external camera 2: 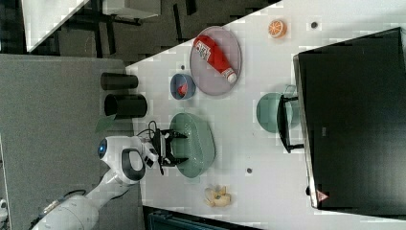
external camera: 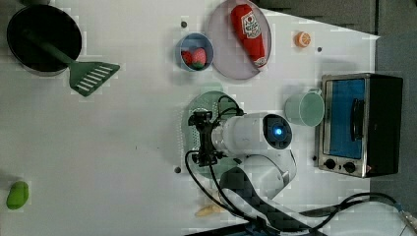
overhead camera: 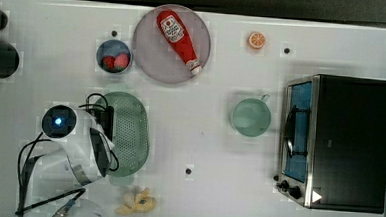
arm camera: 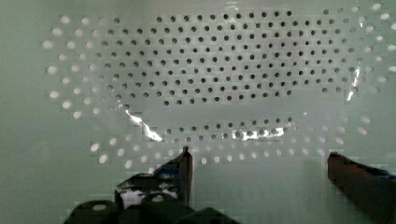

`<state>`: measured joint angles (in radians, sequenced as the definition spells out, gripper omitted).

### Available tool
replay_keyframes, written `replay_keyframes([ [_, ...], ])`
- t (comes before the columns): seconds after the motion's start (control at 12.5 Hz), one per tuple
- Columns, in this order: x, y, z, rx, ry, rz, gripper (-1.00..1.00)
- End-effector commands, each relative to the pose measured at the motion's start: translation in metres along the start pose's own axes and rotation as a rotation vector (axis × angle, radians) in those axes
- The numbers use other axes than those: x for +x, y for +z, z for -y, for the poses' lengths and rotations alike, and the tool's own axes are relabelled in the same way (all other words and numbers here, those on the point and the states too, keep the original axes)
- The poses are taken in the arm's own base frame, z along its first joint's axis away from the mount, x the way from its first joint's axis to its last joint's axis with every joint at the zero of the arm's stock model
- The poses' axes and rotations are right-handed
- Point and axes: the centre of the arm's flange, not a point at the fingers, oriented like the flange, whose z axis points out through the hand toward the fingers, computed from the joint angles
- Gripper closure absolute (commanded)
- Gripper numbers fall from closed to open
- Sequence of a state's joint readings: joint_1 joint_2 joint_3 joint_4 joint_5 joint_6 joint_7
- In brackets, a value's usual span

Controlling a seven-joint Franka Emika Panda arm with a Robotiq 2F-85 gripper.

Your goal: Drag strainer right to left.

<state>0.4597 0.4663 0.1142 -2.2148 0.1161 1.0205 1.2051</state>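
The strainer (overhead camera: 130,130), a pale green oval colander dotted with holes, lies on the white table left of centre in the top view. It also appears in the left view (external camera: 212,100) and the right view (external camera 2: 197,143). My gripper (overhead camera: 105,123) hangs over the strainer's side nearest the top view's left, partly hidden by the white arm. It shows in the left view (external camera: 202,137) and the right view (external camera 2: 167,147). In the wrist view the gripper (arm camera: 259,156) is open, its fingers (arm camera: 184,168) wide apart above the strainer's perforated inside (arm camera: 210,70), holding nothing.
A grey plate (overhead camera: 151,61) with a ketchup bottle (overhead camera: 179,40) and a blue bowl (overhead camera: 113,56) of strawberries sit behind the strainer. A green cup (overhead camera: 251,117) and a toaster oven (overhead camera: 334,141) stand to the top view's right. A black pan (external camera: 44,39) and spatula (external camera: 91,76) lie at the left view's left.
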Motion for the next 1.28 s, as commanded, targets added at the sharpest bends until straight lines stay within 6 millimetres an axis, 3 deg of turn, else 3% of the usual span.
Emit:
replay_keyframes([
  [0.08, -0.031, -0.013, 0.015, 0.042, 0.035, 0.033, -1.0],
  [1.28, -0.148, -0.008, 0.018, 0.07, 0.067, 0.128, -1.0],
])
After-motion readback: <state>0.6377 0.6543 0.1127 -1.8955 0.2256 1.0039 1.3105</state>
